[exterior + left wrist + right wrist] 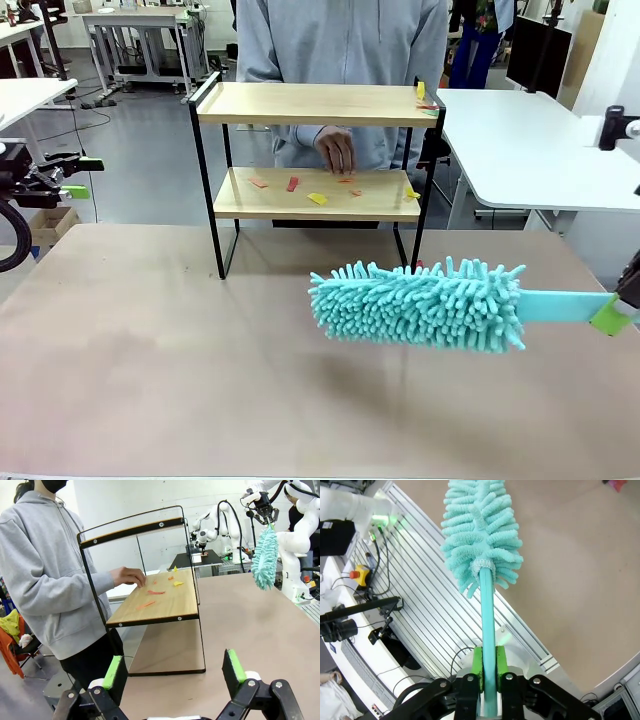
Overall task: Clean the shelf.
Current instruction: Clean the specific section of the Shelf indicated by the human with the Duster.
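Note:
The shelf stands at the table's far middle, with black frame and two light wood boards. Red, orange and yellow scraps lie on its lower board, and a few sit at the top board's right end. A person's hand reaches over the lower board. My right gripper is shut on the flat handle of a teal duster, held level above the table in front of the shelf's right leg. In the right wrist view the green pads pinch the duster's handle. My left gripper is open at the left, off the table.
The brown table spreads in front of the shelf. A white table stands at the right rear. The person in a grey hoodie stands behind the shelf.

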